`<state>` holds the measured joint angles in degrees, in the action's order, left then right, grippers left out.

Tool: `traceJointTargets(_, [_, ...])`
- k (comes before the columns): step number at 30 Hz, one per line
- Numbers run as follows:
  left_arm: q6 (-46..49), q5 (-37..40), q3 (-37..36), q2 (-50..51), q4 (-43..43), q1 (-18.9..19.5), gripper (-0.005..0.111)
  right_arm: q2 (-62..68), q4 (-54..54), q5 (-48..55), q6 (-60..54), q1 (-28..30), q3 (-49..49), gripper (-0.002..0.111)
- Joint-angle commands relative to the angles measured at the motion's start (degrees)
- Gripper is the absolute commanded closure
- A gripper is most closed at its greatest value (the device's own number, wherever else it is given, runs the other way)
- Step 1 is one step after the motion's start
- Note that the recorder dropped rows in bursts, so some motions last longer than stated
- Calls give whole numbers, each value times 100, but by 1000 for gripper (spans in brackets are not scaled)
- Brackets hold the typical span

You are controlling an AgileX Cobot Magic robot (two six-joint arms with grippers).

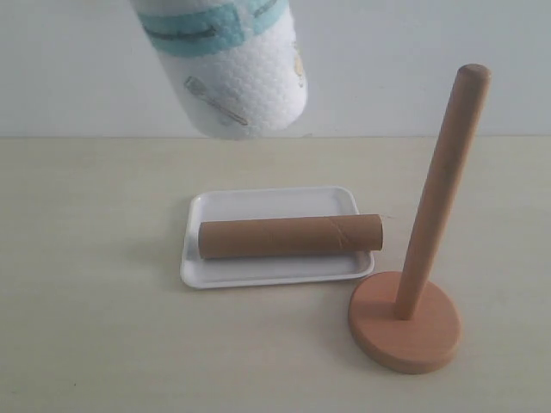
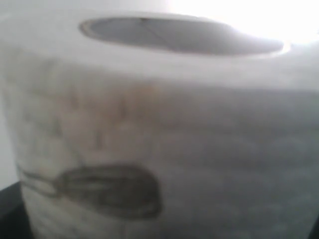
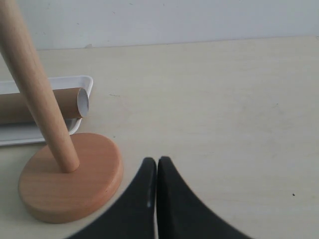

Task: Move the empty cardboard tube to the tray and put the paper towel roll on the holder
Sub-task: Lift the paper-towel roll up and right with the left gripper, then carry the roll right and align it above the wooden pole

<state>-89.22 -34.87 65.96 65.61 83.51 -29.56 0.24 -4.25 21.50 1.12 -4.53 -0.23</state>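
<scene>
Tube (image 1: 288, 237) lay on its side in tray (image 1: 275, 206), one end reaching about to the rim nearest holder (image 1: 435, 215). That half looked done. Roll (image 1: 228, 64) was up in the air, tilted, above and behind tray and well apart from holder's post. Left gripper's fingers just showed at the lower edges of its wrist view, either side of roll; roll filled its camera and hung clear of table (image 1: 103, 344), so I judged it clamped wide around roll. Right gripper (image 3: 156, 162) had jaws pressed together, empty, low over table near holder's base.

Step in hand: thread roll onto post. To do it well, carry roll over post top, right it so the core stands vertical, and centre the hole over the rounded tip before lowering. At this tilt the core edge would likely snag. Lower straight and slow, and release only once roll is seated on base. Right gripper should keep out of roll's path.
</scene>
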Motion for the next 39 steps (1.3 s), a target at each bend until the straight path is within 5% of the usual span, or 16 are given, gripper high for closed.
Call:
traceJointTargets(1, [-102,325,569,564,-140,-566,103,-24,40,-40,8,-11,23,108])
traceJointTargets(7, [-428,523,1600,1395,194,-1025,103,-24,29,-27,8,-11,23,108])
traceJointTargets(16, [-2005,302,2947,2270,1156,-1045,103,-24,13,-27,8,-11,23,108])
traceJointTargets(27, [-2441,294,3783,2891,1644,-1509,103,-24,13,-27,8,-11,23,108])
traceJointTargets(39, [-2966,386,4168,3022,1644,-1497,103,-24,13,-27,8,-11,23,108])
